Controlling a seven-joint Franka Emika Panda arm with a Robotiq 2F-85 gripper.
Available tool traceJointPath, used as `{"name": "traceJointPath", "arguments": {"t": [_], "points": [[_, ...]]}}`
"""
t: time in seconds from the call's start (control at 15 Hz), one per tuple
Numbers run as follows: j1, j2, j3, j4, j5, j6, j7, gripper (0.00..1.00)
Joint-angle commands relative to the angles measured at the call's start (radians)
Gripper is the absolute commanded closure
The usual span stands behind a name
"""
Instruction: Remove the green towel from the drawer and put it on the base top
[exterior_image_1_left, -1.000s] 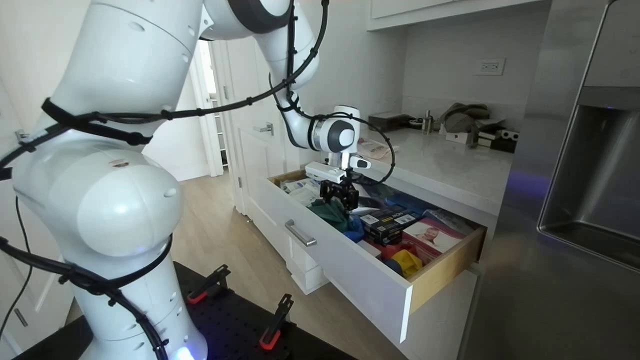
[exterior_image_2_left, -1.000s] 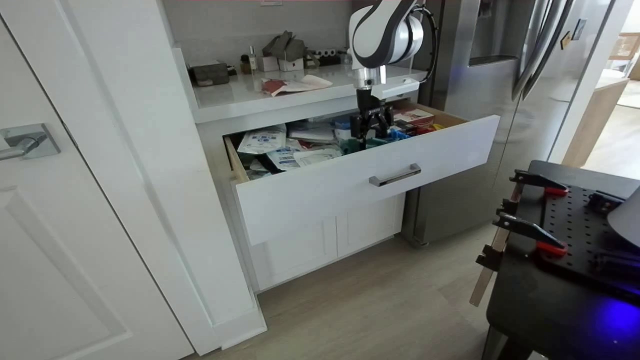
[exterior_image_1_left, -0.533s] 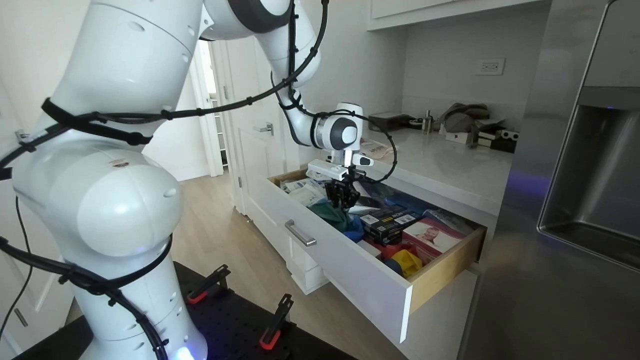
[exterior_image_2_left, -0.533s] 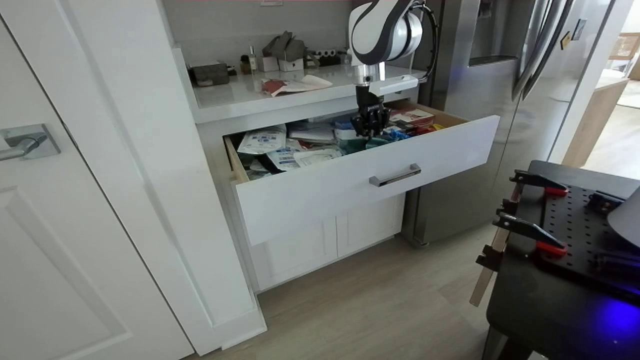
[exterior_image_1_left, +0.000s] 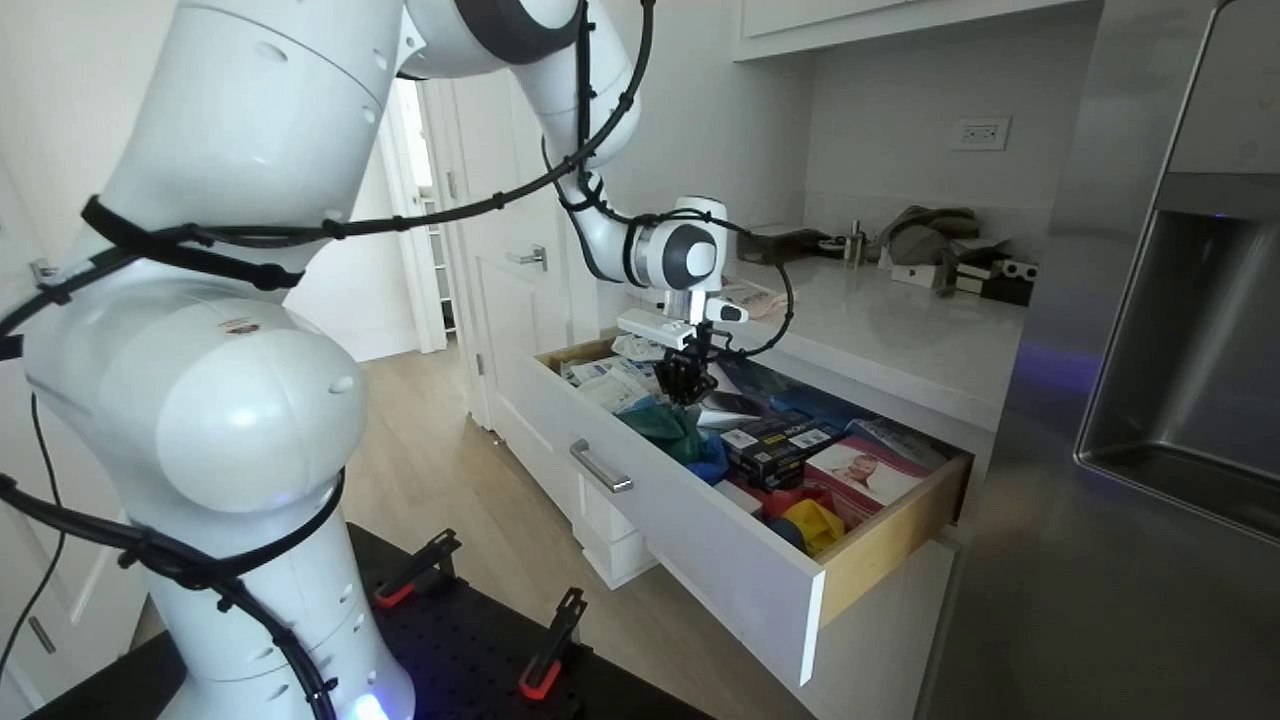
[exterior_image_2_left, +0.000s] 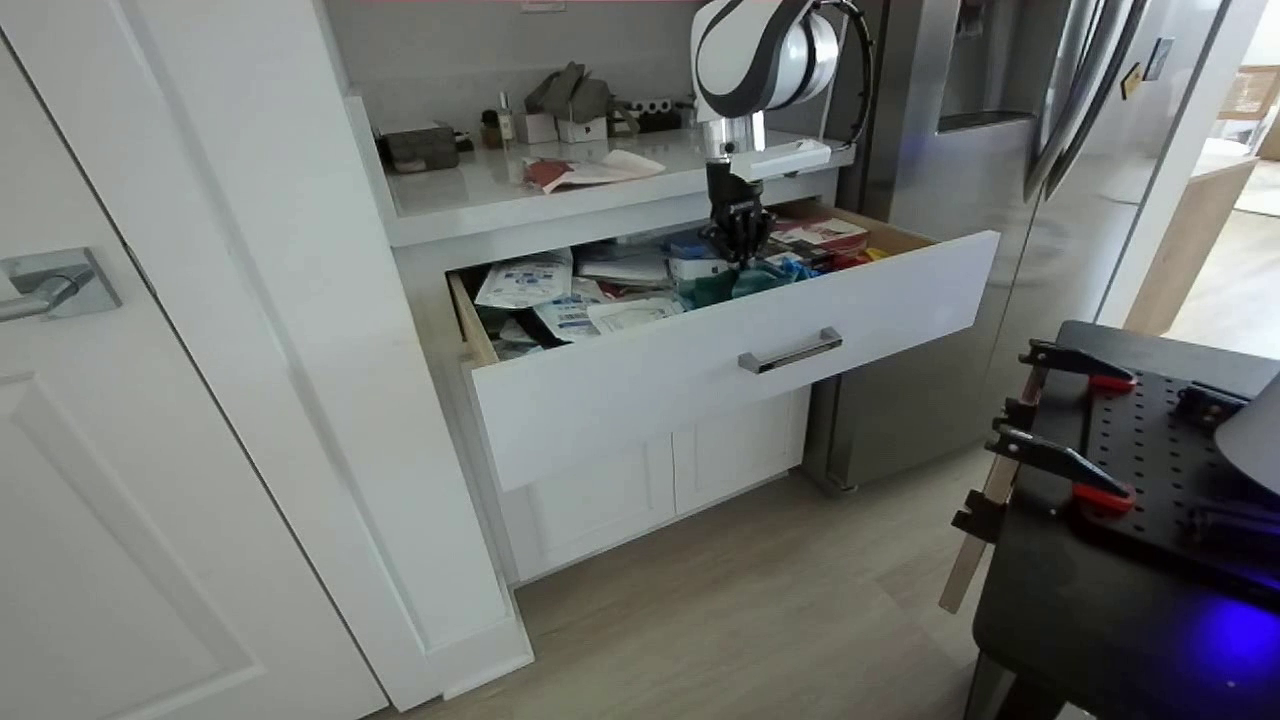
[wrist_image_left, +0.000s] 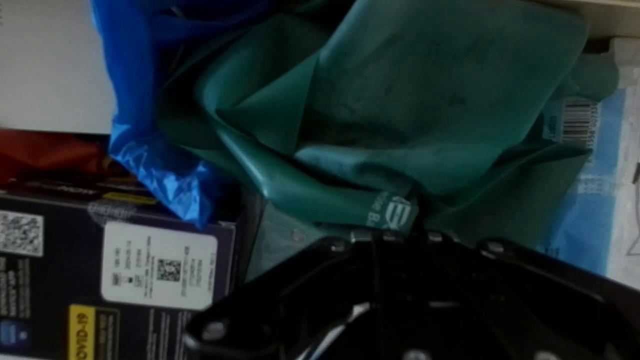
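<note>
The green towel (wrist_image_left: 425, 100) lies crumpled in the open white drawer (exterior_image_2_left: 720, 370), close behind the drawer front. In the wrist view its folds run together at the tips of my gripper (wrist_image_left: 413, 233), which is shut on a pinch of it. Both exterior views show the gripper (exterior_image_1_left: 685, 400) low over the drawer, with the green towel (exterior_image_2_left: 760, 280) drawn up to its fingertips while most of it still rests inside. A white countertop (exterior_image_1_left: 880, 310) stands behind the drawer, and a black table (exterior_image_2_left: 1100, 560) carries the arm; which is the base top I cannot tell.
Around the towel lie a blue plastic bag (wrist_image_left: 145, 155), a black test box (wrist_image_left: 160, 270), white packets (exterior_image_2_left: 530, 280) and a yellow item (exterior_image_1_left: 815, 525). The drawer front with its handle (exterior_image_2_left: 790, 352) stands out below. The fridge (exterior_image_1_left: 1100, 450) flanks the drawer's end.
My gripper's fingers have come together on the towel and risen slightly. The arm has shifted a little toward the counter, and a bit of the towel is pulled up with it.
</note>
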Motion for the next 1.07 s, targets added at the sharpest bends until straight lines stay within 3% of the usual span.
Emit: {"name": "traceJointPath", "arguments": {"t": [0.0,0.47,1.0], "points": [[0.037,-0.076,-0.02,0.054,-0.008,-0.146,0.056,0.99],[0.078,-0.194,-0.008,0.266,-0.023,-0.39,0.142,0.99],[0.063,-0.207,-0.004,0.541,0.028,-0.498,0.196,0.99]]}}
